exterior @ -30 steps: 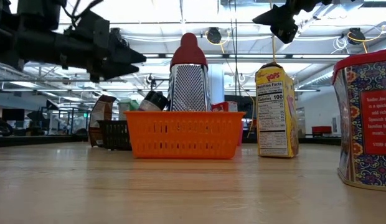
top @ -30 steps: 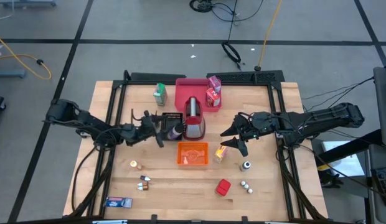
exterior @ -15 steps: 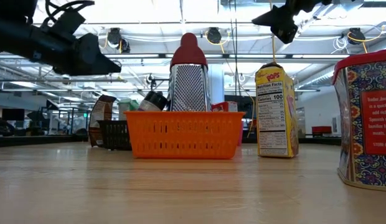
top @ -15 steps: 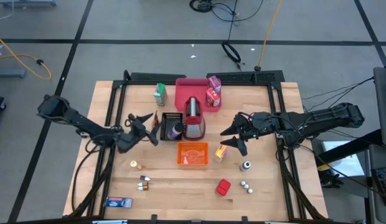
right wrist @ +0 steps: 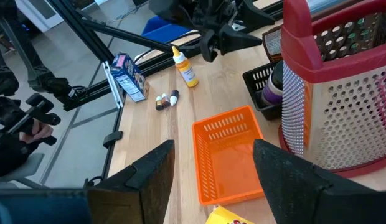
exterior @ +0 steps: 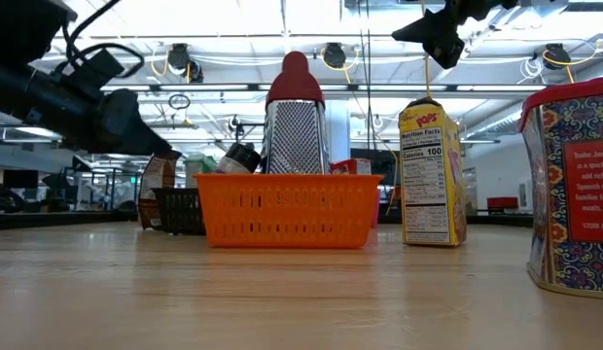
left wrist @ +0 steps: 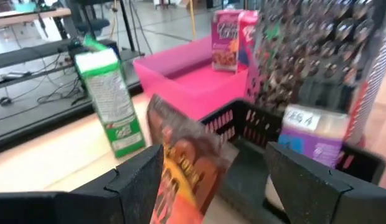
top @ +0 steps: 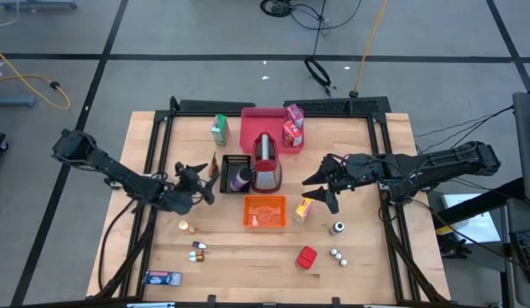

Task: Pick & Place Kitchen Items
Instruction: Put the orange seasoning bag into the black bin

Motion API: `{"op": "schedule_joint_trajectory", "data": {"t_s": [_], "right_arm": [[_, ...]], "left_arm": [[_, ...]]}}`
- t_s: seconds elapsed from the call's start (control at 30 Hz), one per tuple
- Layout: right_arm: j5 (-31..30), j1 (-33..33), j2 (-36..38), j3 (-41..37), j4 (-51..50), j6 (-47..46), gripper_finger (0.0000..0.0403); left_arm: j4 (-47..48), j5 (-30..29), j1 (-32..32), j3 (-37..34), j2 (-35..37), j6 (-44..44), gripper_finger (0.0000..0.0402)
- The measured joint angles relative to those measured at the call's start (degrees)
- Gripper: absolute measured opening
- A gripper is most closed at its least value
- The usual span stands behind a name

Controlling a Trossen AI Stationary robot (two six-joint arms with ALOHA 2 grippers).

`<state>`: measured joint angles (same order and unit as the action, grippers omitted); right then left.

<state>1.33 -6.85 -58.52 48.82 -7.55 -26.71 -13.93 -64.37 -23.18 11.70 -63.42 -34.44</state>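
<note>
Nearest the table's front edge, a blue carton [top: 162, 277] is lying flat at the left corner, with a red box [top: 306, 257] and two tiny white shakers [top: 338, 255] lying further right. Just behind them, three small dark bottles [top: 198, 250] and a small yellow-capped bottle [top: 186, 227] are standing on the bare wood, and a grey-capped jar [top: 338, 227] is sitting to the right. In the middle of the table, the orange basket [top: 265, 211] is sitting with the yellow packet [top: 304, 208] standing just beside its right end.

The left gripper [top: 199, 180] is hovering above the wood to the left of the black basket [top: 237, 174], its fingers spread wide and holding nothing. Its wrist camera is looking at a brown packet [left wrist: 183, 163] leaning against that basket's rim, apart from the fingers. A purple-labelled bottle [left wrist: 311, 137] is leaning inside the black basket.

The right gripper [top: 320, 186] is hanging above the yellow packet, its jaws partly apart and empty. In the low view it is showing high over the packet, well clear of it.

The red-and-silver grater [top: 266, 162] is standing upright between the black basket and the right gripper. Behind it, the pink tray [top: 252, 128] is sitting with a pink carton [top: 293, 116] and a red carton [top: 291, 134] standing at its right side. A green carton [top: 219, 128] is standing upright just left of the tray
</note>
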Motion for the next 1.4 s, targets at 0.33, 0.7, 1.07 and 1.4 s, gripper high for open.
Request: {"op": "schedule_joint_trajectory", "data": {"t_s": [0.33, 0.7, 1.07, 1.4], "right_arm": [[-0.03, 0.00, 0.00, 0.00, 0.00, 0.41, 0.0210], [-0.05, 0.00, 0.00, 0.00, 0.00, 0.43, 0.0210], [-0.05, 0.00, 0.00, 0.00, 0.00, 0.43, 0.0210], [-0.05, 0.00, 0.00, 0.00, 0.00, 0.63, 0.0210]], "left_arm": [[3.45, 0.08, 2.27, 0.00, 0.00, -2.93, 0.0236], [3.45, 3.31, 4.15, 0.00, 0.00, -1.52, 0.0038], [3.21, 2.62, 4.15, 0.00, 0.30, 1.49, 0.0001], [1.72, 0.87, 4.15, 6.52, 5.32, 17.88, 0.0000]]}}
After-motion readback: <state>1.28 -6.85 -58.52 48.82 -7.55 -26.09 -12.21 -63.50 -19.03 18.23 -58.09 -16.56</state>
